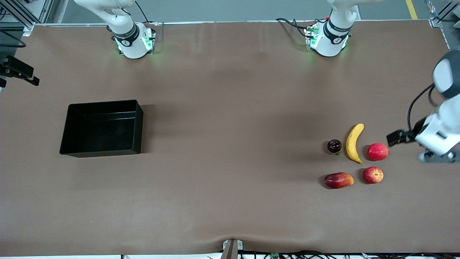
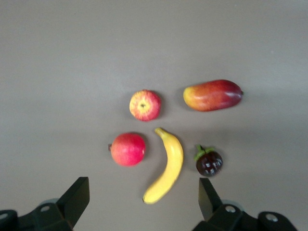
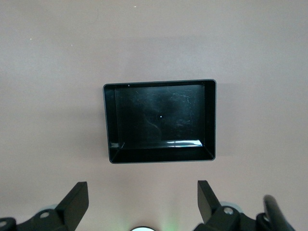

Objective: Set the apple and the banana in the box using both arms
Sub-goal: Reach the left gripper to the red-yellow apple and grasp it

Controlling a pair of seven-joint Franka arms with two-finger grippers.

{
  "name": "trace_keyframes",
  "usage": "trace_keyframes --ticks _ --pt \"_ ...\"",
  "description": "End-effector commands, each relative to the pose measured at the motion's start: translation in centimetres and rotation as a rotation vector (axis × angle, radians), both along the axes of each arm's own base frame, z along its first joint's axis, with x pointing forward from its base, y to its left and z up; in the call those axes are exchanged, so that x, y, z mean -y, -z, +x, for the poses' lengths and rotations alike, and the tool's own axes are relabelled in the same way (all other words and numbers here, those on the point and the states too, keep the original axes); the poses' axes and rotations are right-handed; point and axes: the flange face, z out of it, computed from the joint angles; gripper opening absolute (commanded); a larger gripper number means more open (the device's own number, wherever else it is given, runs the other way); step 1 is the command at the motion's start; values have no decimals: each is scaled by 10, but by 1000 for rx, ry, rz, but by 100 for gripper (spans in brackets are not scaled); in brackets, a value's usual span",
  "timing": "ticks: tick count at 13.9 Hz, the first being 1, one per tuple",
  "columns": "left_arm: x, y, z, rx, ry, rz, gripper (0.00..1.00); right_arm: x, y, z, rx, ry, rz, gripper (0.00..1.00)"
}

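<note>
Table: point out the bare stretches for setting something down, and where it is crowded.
Widest bare stretch: between the box and the fruit cluster. The box's inside is bare too. Crowded: toward the left arm's end, the banana, apple and three other fruits lie close together.

You see a matt brown table covering [image 1: 230,108], a glossy black plastic box [image 3: 210,120], a smooth-skinned yellow banana [image 2: 168,168], a streaked red apple [image 2: 145,105] and matt black gripper fingers [image 2: 72,199].

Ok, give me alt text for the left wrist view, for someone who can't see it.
Five fruits lie on a brown table under the open left claw: a banana, a streaked apple, a plain red fruit, an oblong red fruit, a small dark fruit.
</note>
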Motion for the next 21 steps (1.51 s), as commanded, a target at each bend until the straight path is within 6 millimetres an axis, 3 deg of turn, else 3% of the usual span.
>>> trace_keyframes --ticks 1,3,5,7,8,10,15,19,20,21 --pt "-15 51 30 8 140 38 100 11 9 12 -5 24 12 100" --pt "-47 101 41 2 159 21 100 10 45 32 -75 14 1 100" --pt "-67 135 50 37 158 14 100 17 49 34 -76 24 -3 100" --pt "-69 168 56 52 152 3 100 29 79 47 -130 39 -1 100" --pt "-68 179 59 53 149 -6 100 37 98 53 -162 52 4 100" --pt "-66 200 59 38 108 -62 100 76 136 59 -224 115 30 100" --pt "-62 236 55 -4 60 -127 100 112 220 77 -249 118 23 100" --pt "-58 251 52 -27 73 -120 100 156 291 56 -194 -8 24 100" --pt "-56 250 53 -25 73 -119 83 157 304 54 -177 -9 18 100" --pt "-56 250 53 -26 78 -117 49 160 317 54 -161 -11 12 100"
